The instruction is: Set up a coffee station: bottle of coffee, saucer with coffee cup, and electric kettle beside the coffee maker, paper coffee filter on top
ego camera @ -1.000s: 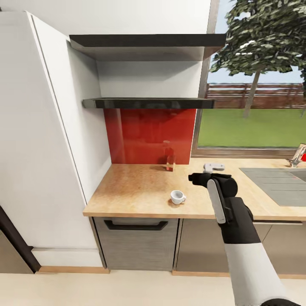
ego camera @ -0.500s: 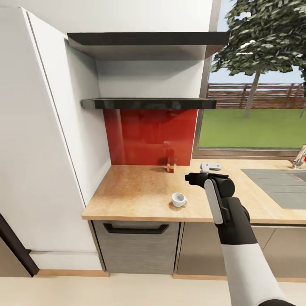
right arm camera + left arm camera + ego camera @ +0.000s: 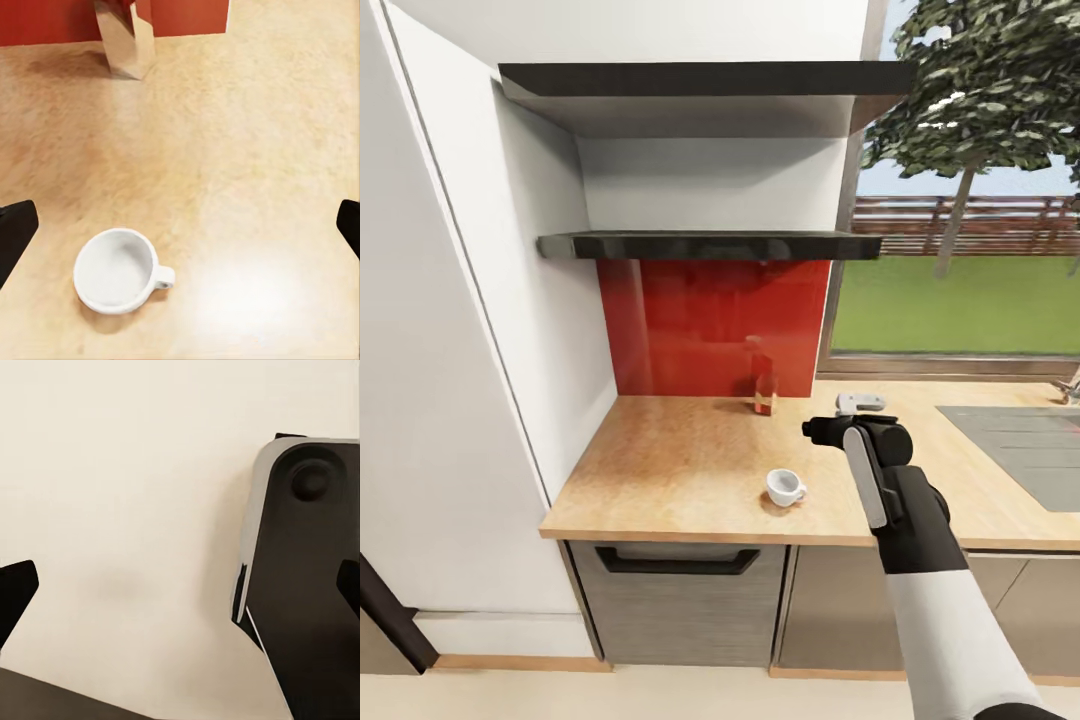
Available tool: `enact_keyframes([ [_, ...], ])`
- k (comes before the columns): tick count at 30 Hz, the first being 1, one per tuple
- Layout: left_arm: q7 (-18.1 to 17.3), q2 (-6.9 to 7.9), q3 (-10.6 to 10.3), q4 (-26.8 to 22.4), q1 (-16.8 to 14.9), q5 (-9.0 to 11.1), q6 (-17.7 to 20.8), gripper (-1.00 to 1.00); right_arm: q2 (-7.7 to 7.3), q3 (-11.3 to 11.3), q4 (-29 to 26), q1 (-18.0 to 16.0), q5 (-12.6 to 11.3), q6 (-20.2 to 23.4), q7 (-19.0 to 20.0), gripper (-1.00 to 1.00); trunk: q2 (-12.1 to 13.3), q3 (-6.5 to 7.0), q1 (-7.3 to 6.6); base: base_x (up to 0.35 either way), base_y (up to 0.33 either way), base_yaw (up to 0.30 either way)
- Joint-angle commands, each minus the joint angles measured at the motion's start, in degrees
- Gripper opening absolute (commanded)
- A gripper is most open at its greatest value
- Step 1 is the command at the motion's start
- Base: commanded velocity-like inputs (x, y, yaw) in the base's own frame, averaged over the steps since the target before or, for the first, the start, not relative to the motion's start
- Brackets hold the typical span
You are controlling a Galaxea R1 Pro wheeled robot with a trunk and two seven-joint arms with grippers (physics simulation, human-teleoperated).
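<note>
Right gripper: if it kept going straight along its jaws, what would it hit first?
Most likely the bare countertop just beyond the coffee cup, which sits off to one side of the open jaws' line; depth is hard to judge.

Red backsplash (image 3: 710, 325) sits behind the corner, with a clear bottle (image 3: 762, 382) standing right against it. Two dark shelves (image 3: 705, 243) are stacked above, and a tall white cabinet (image 3: 450, 300) runs up the left side. A grey drawer (image 3: 680, 600) with a black handle sits below. Window (image 3: 960, 250) on the right shows grass, a fence and a tree (image 3: 980, 90). The small white piece near the sill is part of my right arm.
</note>
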Motion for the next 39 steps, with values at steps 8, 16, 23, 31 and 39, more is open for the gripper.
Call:
enact_keyframes([
  [8,0.2,-0.01,0.4,-0.1,0.0,-0.6,-0.1,1.0,-0.36,0.0,12.7,-0.1,1.5,0.2,-1.0,1.0,-0.1,-0.11,0.07,0.301,0.0,0.0],
  [16,0.2,-0.01,0.4,-0.1,0.0,-0.6,-0.1,1.0,-0.32,0.1,18.4,-0.1,4.8,0.2,-1.1,1.0,-0.1,-0.11,0.07,0.042,0.0,0.0],
  [23,0.2,-0.01,0.4,-0.1,0.0,-0.6,-0.1,1.0,-0.32,0.1,20.8,-0.1,4.9,0.0,-1.1,1.0,-0.1,-0.11,0.07,0.009,0.0,0.0],
  [31,0.2,-0.01,0.4,-0.1,0.0,-0.6,-0.1,1.0,-0.32,0.1,21.1,-0.1,4.9,0.0,-1.1,1.0,-0.1,-0.11,0.07,0.155,0.05,0.0],
  [39,0.2,-0.01,0.4,-0.1,0.0,-0.6,-0.1,1.0,-0.32,0.1,21.6,-0.1,4.9,0.0,-1.1,1.0,-0.1,-0.11,0.07,0.031,0.035,0.0],
])
